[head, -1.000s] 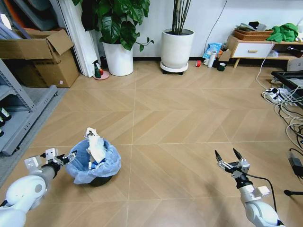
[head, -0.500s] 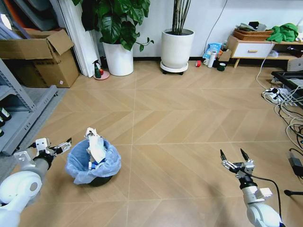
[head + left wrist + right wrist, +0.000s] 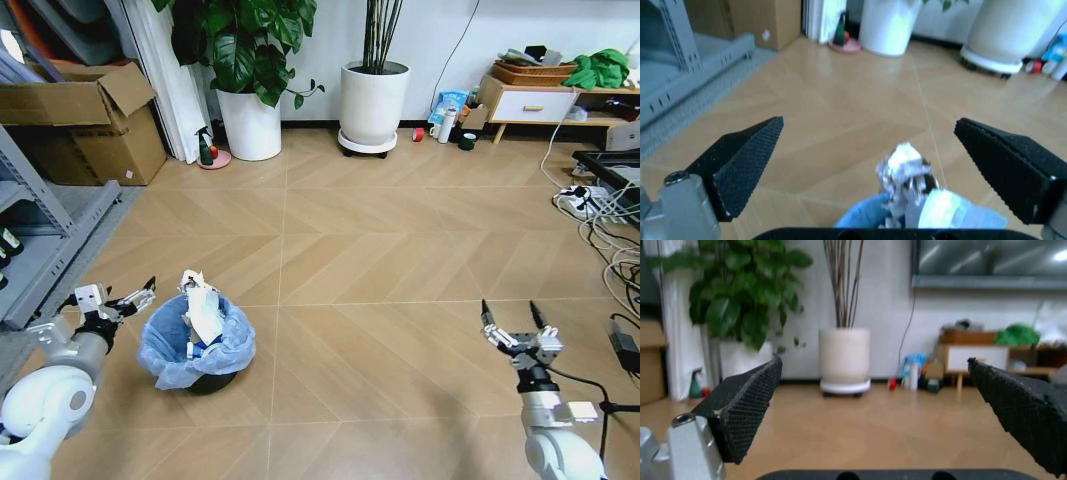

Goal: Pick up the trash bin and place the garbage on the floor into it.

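The trash bin (image 3: 207, 377), small and dark with a light blue bag (image 3: 165, 345) over its rim, stands on the floor (image 3: 360, 260) at the lower left. Garbage sits inside it, and crumpled white paper (image 3: 203, 303) sticks up above the rim. My left gripper (image 3: 135, 298) is open just left of the bin, clear of the bag. In the left wrist view the gripper (image 3: 868, 124) frames the paper wad (image 3: 905, 162) and the blue bag (image 3: 869, 216) beneath it. Over bare planks at the lower right, my right gripper (image 3: 510, 320) is open and holds nothing.
Two big white plant pots (image 3: 375, 100) (image 3: 250, 123) stand by the far wall. A white bottle (image 3: 446, 125), a dark mug (image 3: 467, 141) and a small red item (image 3: 418, 134) sit by a low cabinet (image 3: 535, 103). Cables (image 3: 600, 215) lie at the right; shelving (image 3: 45, 245) and boxes (image 3: 85, 125) at the left.
My left gripper has risen, with little sideways movement. My right gripper has drifted to the right. The bin has stayed put.
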### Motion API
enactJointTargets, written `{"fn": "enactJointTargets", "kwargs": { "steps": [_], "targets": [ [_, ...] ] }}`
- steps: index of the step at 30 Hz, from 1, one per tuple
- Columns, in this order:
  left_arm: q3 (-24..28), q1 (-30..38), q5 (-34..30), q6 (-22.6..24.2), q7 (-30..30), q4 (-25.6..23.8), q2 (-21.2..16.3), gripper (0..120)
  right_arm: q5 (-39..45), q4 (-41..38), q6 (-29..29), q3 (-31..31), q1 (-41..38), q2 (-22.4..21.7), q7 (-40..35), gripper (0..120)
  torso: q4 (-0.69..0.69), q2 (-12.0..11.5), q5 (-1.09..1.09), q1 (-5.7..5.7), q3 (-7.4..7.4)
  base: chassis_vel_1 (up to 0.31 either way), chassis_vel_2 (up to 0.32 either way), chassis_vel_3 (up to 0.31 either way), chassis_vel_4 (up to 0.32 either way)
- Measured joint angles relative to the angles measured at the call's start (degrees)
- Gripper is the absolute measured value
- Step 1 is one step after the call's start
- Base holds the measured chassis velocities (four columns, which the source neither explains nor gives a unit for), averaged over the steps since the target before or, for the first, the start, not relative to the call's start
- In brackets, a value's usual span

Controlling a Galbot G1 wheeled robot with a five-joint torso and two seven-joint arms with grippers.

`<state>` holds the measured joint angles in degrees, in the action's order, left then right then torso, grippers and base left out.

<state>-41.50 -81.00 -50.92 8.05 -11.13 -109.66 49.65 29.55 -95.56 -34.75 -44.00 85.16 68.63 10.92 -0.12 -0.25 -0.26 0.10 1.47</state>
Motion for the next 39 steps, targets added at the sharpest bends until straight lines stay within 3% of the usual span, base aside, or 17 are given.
{"fn": "enactJointTargets", "kwargs": {
  "steps": [8, 14, 20, 30, 39],
  "targets": [
    [-6.6, -2.0, 5.0, -2.6, 3.3, -1.1, 5.8, 100, 1.3, -3.8, -0.1, -6.0, -2.0, 3.4, 1.7, 100, 0.01, 0.0, 0.0, 0.0, 0.0, 0.0, 0.0, 0.0, 0.0],
    [-10.4, -3.6, 8.6, -5.4, 7.3, -2.1, 9.0, 100, 2.1, -7.5, 0.1, -6.8, -2.0, 5.2, 2.4, 100, 0.0, 0.0, -0.01, 0.0, 0.0, 0.0, 0.0, 0.0, 0.0],
    [-10.1, -5.7, 12.8, -8.8, 10.5, -1.8, 12.4, 100, 3.5, -7.0, -2.0, -0.2, -2.6, 6.2, 5.5, 100, 0.0, 0.0, 0.0, 0.0, 0.0, 0.0, 0.0, 0.0, 0.0],
    [-3.9, -4.9, 16.6, -12.8, 13.4, 3.5, 15.5, 100, 4.6, 3.9, -5.5, 13.1, -8.0, 10.6, 11.2, 100, 0.0, 0.0, -0.01, 0.0, 0.01, 0.0, 0.0, 0.0, 0.0],
    [-2.3, -4.5, 18.0, -12.1, 13.4, 3.4, 16.4, 100, 3.8, 5.8, -5.8, 16.2, -9.7, 11.7, 11.9, 100, 0.0, 0.0, -0.01, 0.0, 0.0, 0.0, 0.0, 0.0, 0.0]
  ]
}}
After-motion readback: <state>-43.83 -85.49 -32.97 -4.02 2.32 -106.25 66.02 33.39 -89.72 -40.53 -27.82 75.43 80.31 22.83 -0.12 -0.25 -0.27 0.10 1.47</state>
